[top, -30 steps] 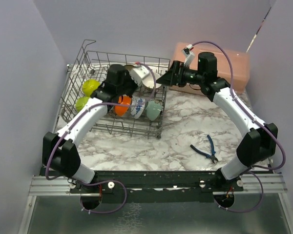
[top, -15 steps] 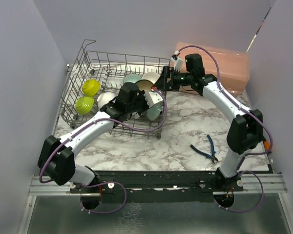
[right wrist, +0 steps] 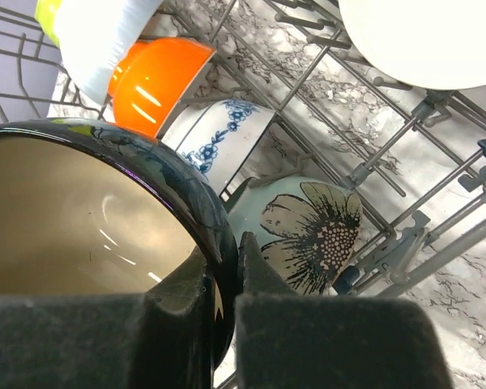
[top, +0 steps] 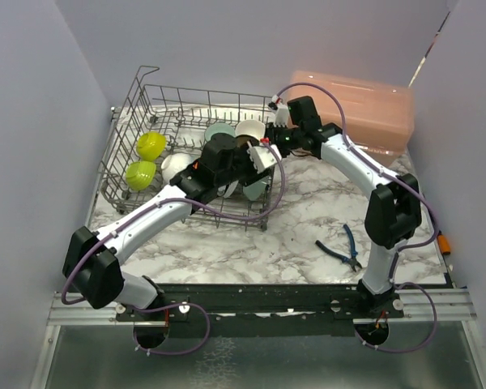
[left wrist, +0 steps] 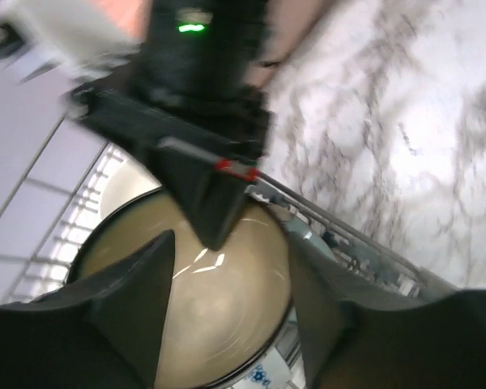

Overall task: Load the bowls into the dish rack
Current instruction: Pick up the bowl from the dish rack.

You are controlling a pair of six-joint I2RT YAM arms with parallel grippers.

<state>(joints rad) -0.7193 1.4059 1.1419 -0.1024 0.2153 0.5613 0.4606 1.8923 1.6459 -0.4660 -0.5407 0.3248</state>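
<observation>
Jaws of the right gripper [right wrist: 224, 269] pinch the rim of the dark bowl [right wrist: 81, 219] over the dish rack [top: 125, 134], while the left gripper [left wrist: 227, 263] seemingly stands spread around it, so handing it over to the left gripper comes next.

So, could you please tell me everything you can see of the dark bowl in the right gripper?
The dark bowl is small, round and glossy like glazed ceramic, near-black outside, plain beige inside. It is empty and tilted, held over the dish rack near its right end. The right gripper is shut on its rim, one finger inside, one outside. The left gripper is open, a finger on either side of it; whether they touch it I cannot tell.
</observation>
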